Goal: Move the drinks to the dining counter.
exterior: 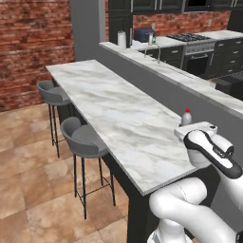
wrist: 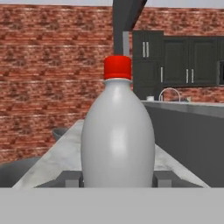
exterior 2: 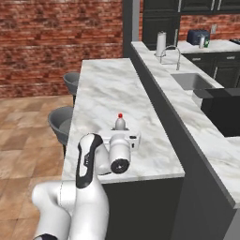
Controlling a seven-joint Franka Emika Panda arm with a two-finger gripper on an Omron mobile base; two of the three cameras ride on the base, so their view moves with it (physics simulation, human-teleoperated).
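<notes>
The two-finger gripper (wrist: pixel 117 178) is closed on the slim white bottle with a red cap (wrist: pixel 117 140) — one dark fingertip (wrist: pixel 72 178) sits against each side of the bottle's lower body. The bottle stands upright over the near right part of the long white marble dining counter with grey veins (exterior: pixel 114 114); contact between its base and the slab cannot be confirmed. Two grey round stools (exterior: pixel 83 137) stand along the counter's left side — near the brick wall (exterior: pixel 28 42).
</notes>
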